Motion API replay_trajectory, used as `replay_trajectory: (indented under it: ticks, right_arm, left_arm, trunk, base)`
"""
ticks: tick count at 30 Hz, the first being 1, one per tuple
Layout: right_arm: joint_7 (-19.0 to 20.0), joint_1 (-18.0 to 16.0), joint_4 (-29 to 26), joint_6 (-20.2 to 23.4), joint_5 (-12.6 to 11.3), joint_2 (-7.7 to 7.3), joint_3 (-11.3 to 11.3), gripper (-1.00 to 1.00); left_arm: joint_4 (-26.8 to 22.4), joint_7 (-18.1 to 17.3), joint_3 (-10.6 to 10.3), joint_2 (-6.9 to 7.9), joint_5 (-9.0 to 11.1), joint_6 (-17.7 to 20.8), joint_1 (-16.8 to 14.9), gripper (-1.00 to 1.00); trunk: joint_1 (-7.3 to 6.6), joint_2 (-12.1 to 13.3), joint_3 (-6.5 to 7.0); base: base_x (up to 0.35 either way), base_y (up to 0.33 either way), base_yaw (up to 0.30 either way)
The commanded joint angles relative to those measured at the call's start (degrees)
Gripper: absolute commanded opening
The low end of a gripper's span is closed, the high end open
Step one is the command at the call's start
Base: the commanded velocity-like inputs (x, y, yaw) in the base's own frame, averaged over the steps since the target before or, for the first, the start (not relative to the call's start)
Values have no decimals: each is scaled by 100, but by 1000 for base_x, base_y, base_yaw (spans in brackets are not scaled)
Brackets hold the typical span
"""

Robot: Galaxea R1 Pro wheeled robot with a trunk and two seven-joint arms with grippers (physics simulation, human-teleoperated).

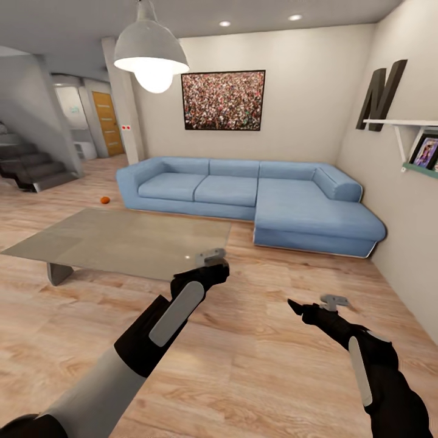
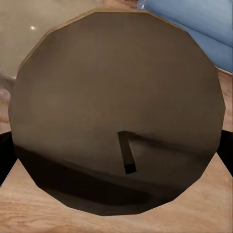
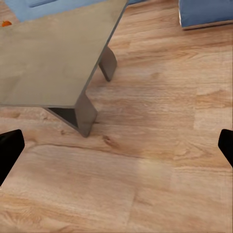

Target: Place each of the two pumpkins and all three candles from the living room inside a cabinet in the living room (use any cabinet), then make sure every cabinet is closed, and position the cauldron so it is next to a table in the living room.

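Far left in the head view, stairs (image 1: 30, 164) climb beside an orange door (image 1: 108, 123). A small orange pumpkin (image 1: 104, 199) sits on the wood floor (image 1: 255, 365), between the stairs and the left end of the blue sofa (image 1: 255, 201), just beyond the far edge of the glass-topped desk (image 1: 121, 240). The left end effector (image 1: 213, 258) hangs near the desk's near right corner; its wrist view shows a candle (image 2: 119, 111), a beige-grey cylinder seen end-on with its dark wick, clamped between the black fingers (image 2: 6, 155). The right end effector (image 1: 298, 306) hovers over bare floor right of the desk, its fingers (image 3: 9, 153) spread wide apart, nothing between them. Its wrist view shows the desk's grey slab legs (image 3: 86, 114). On the right wall, a shelf (image 1: 404, 125) carries a large letter N (image 1: 380, 91).
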Motion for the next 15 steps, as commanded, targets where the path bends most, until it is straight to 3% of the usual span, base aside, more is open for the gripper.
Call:
replay_trajectory:
  ticks: [1, 15]
  right_arm:
    - [-2, 0, -5, 0, 0, 0, 2, 100]
    - [-12, 0, -13, 0, 0, 0, 6, 100]
  left_arm:
    - [0, 1, 0, 0, -3, 4, 1, -100]
    - [0, -4, 0, 0, -3, 4, 1, -100]
  trunk:
    - [-23, 42, 18]
    - [-330, 603, 270]
  base:
    - [0, 0, 221]
    - [0, 0, 277]
